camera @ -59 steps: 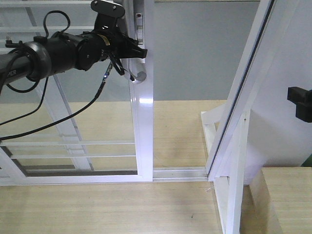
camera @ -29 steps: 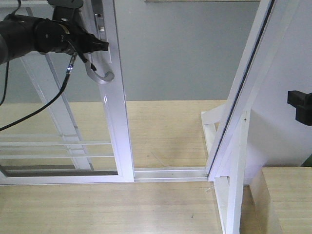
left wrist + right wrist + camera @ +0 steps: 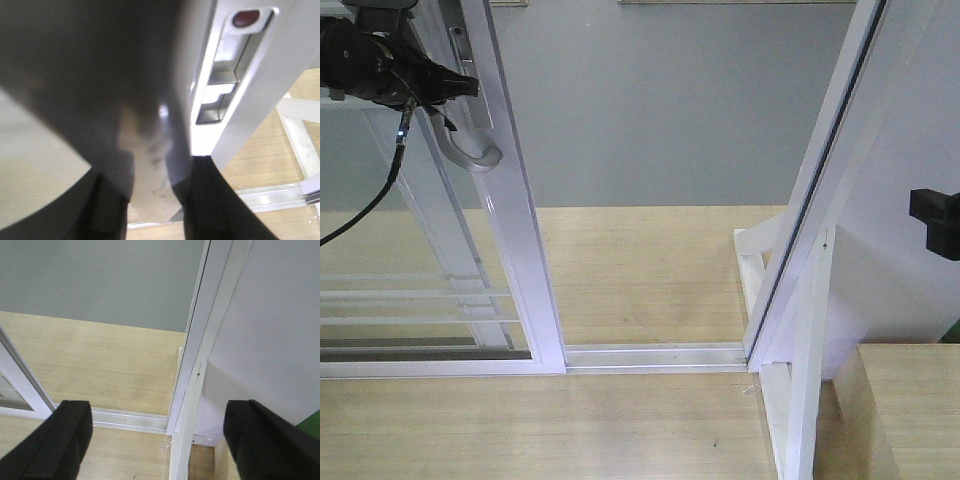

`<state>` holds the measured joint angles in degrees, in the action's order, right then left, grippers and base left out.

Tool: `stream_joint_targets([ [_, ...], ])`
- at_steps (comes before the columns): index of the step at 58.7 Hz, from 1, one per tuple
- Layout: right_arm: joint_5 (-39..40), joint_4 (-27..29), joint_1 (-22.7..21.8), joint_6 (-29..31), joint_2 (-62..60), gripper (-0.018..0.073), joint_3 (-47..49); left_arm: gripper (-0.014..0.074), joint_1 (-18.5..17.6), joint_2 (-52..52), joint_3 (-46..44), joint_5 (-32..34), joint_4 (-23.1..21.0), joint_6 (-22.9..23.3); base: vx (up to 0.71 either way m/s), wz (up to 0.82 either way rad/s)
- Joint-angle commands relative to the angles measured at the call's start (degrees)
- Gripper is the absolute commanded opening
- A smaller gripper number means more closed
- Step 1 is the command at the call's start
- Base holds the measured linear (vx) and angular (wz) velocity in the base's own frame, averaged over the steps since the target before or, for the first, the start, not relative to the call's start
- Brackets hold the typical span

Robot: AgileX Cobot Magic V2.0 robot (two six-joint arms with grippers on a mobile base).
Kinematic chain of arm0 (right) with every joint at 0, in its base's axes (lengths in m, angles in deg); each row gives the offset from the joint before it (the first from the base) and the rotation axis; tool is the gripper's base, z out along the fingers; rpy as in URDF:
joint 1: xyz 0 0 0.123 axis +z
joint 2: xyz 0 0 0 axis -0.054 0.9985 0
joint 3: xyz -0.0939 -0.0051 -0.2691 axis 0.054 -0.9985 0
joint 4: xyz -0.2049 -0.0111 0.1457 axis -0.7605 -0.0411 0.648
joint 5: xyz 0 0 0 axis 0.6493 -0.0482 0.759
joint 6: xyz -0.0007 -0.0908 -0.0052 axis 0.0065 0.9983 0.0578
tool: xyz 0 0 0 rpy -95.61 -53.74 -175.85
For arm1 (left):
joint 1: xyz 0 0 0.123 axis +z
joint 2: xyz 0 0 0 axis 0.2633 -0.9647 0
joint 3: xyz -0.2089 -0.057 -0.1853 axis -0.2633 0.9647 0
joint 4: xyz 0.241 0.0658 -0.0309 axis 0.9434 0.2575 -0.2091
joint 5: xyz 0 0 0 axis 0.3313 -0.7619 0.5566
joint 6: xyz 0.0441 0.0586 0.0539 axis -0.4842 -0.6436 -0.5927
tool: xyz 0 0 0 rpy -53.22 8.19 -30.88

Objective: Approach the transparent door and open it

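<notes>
Transparent door point(image 3: 510, 230), stile upright, handle point(image 3: 470, 150) clenched in left pincer point(image 3: 445, 90); right pincer point(image 3: 155, 437) released, well apart rightward

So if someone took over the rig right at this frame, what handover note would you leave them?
Left gripper: at the curved grey handle of the transparent door; the left wrist view is too blurred to confirm whether it is shut.
Right gripper: open, empty, facing the fixed white frame on the right.
Done: the door stands well left of that frame, with bare floor track between them.
Left: slide further left if a wider gap is wanted, then release the handle.
</notes>
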<state>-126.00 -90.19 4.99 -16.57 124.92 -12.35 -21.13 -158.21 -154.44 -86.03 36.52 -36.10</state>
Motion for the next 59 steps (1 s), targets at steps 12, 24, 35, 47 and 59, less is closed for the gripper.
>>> stream_joint_targets([
  [12, 3.7, -0.5, -0.3, 0.6, -0.3, 0.0592, 1.6, 0.0146, 6.0, 4.4, -2.9, 1.0, 4.3, -0.7, 0.0, 0.0],
  [24, 3.7, -0.5, -0.3, 0.6, -0.3, 0.0592, 1.6, 0.0161, 10.5, 6.4, -2.9, 0.9, 4.3, -0.7, 0.0, -0.01],
  [35, 3.7, -0.5, -0.3, 0.6, -0.3, 0.0592, 1.6, 0.0209, 12.8, 8.2, -2.9, -2.1, 4.4, -1.2, 0.0, -0.01],
  [47, 3.7, -0.5, -0.3, 0.6, -0.3, 0.0592, 1.6, 0.0396, 13.3, 10.6, -2.9, -8.8, 4.4, -1.2, 0.0, 0.0],
  [59, 3.7, -0.5, -0.3, 0.6, -0.3, 0.0592, 1.6, 0.0559, 13.3, 14.2, -2.9, -12.1, 5.3, -1.1, 0.0, 0.0],
])
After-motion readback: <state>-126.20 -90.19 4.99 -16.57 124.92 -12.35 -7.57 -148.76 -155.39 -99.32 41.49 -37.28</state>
